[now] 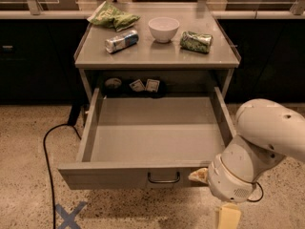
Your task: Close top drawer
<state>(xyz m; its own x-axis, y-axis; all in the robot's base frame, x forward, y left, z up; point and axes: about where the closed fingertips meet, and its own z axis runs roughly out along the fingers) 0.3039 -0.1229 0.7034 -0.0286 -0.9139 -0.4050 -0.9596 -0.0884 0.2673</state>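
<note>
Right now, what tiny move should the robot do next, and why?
Probably push the gripper straight ahead against the front of the top drawer. The drawer stands pulled far out, and the gripper sits at its front panel, close beside the handle, so a straight push should slide it in.

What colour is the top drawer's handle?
Dark, against the grey top drawer; camera view shows it. The gripper is at the drawer front's right end.
</note>
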